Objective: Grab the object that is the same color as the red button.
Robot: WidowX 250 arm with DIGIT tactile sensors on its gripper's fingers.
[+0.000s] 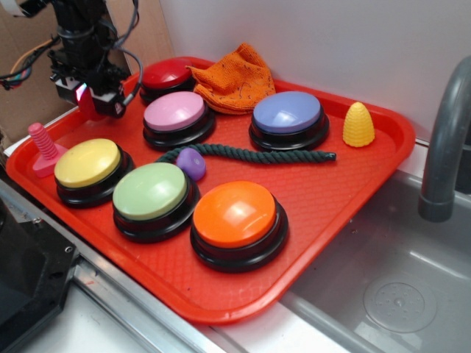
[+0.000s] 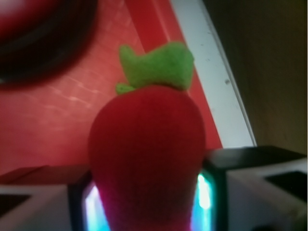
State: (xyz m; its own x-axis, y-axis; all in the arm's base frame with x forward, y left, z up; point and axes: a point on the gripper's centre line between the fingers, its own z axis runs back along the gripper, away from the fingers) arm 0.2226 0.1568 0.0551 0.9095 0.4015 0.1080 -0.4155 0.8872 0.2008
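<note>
**Red strawberry held in gripper above tray's far corner**

Red plastic fills most of the exterior view: a tray (image 1: 353, 198) set beside a steel sink (image 1: 397, 287), loaded with six dome buttons on black bases. In the upper left of the frame the black gripper (image 1: 90, 97) hangs over the tray's corner, with something red showing between its fingers. The wrist view makes it plain: the jaws are closed against both sides of the strawberry (image 2: 147, 154), a fuzzy red toy whose green leafy stem (image 2: 156, 65) points away from the camera, up the frame. Coloured light glows along the inner faces of the pads either side of the fruit.

Just right of the gripper, at the top of the exterior frame, sits the red button (image 1: 167, 76), its glossy top partly tucked behind an orange cloth (image 1: 234, 79). A pink button (image 1: 175, 114) lies below it, a blue button (image 1: 288, 115) to the right. Lower in the frame stand a yellow button (image 1: 87, 165), a green button (image 1: 151, 193) and an orange button (image 1: 235, 216). A dark green rope (image 1: 272, 154) stretches across the middle, a small purple piece (image 1: 191, 163) at its left end. A yellow corn toy (image 1: 358, 125) stands at the right, a pink bolt toy (image 1: 44, 149) at the left edge.
</note>
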